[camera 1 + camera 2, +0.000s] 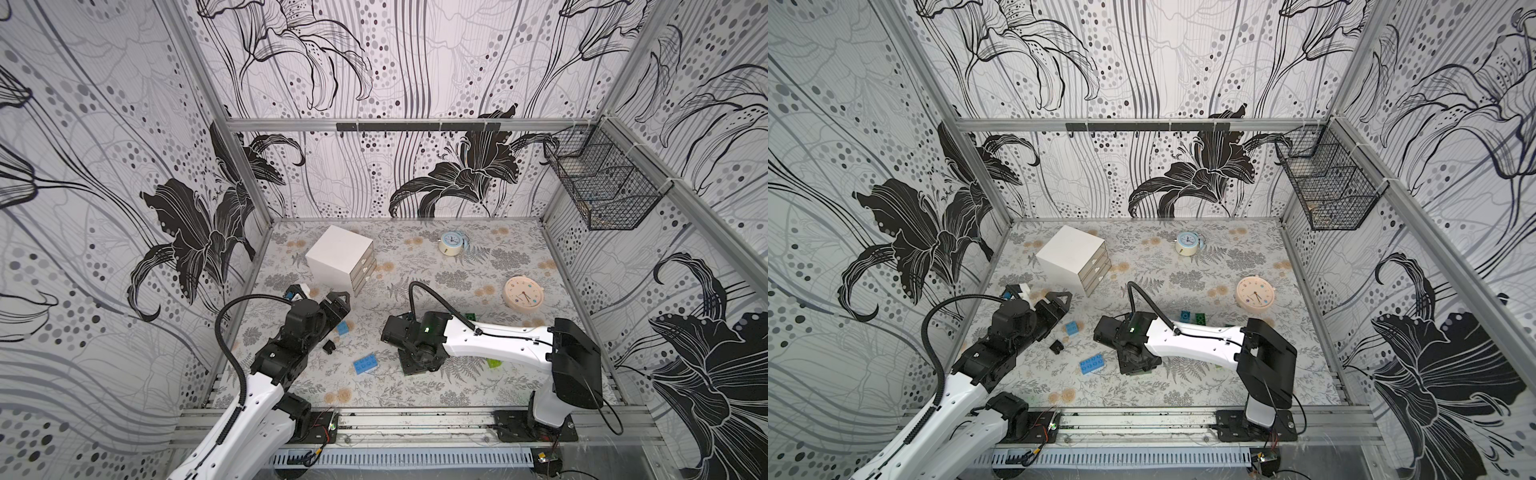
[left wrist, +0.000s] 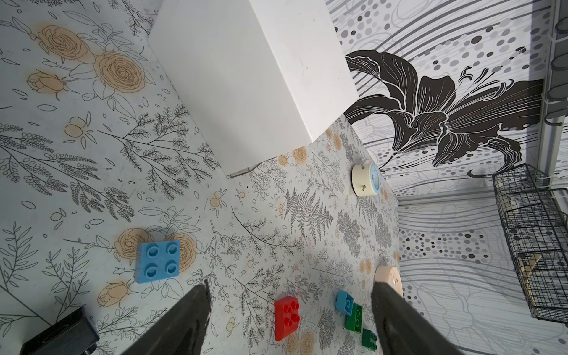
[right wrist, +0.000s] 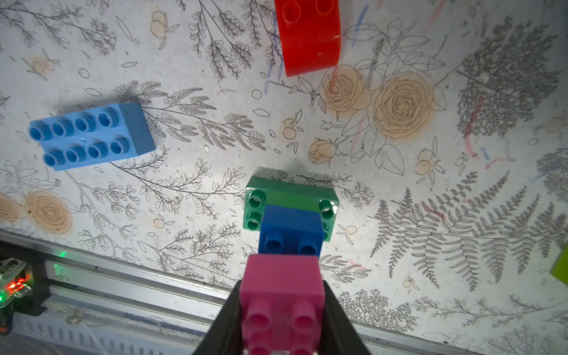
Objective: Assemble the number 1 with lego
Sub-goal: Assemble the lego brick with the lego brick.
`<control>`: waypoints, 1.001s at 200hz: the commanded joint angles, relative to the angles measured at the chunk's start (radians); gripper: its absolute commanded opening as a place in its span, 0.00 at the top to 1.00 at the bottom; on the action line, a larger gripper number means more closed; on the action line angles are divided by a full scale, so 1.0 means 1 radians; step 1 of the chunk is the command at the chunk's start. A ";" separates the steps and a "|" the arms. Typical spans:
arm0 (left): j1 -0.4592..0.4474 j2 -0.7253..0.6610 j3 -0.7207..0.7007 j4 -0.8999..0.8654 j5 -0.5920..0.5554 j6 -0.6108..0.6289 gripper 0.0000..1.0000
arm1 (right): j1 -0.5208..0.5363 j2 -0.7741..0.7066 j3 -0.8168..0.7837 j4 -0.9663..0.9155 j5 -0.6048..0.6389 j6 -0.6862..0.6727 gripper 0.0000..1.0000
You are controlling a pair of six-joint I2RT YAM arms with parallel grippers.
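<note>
My right gripper (image 3: 281, 284) is shut on a pink brick (image 3: 282, 307), its fingers (image 3: 338, 322) pressed on both sides. The pink brick tops a stack, sitting on a blue brick (image 3: 292, 227) that rests on a green oblong brick (image 3: 292, 192) on the table. My left gripper (image 2: 292, 285) hangs open above the table, holding nothing. A light blue square brick (image 2: 158, 261) lies beside it, and a red brick (image 2: 287, 316) lies farther off between its fingers. A blue oblong brick (image 1: 365, 365) lies between the two arms in both top views.
A white drawer box (image 1: 338, 255) stands at the back left. Two round clocks (image 1: 451, 243) (image 1: 523, 293) sit at the back right. A black brick (image 1: 329, 346), a lime brick (image 1: 493, 362) and green and light blue bricks (image 1: 1200, 319) lie loose. A wire basket (image 1: 602, 187) hangs on the right wall.
</note>
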 commanded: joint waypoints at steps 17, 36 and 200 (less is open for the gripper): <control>0.002 -0.010 -0.006 0.004 -0.015 0.001 0.15 | -0.001 0.031 0.025 -0.020 0.033 0.021 1.00; 0.002 -0.008 -0.004 0.005 -0.012 0.000 0.15 | -0.003 0.039 0.021 -0.018 0.036 0.032 1.00; 0.002 -0.026 -0.003 -0.004 -0.018 -0.001 0.15 | -0.011 0.155 -0.068 -0.006 -0.022 0.090 1.00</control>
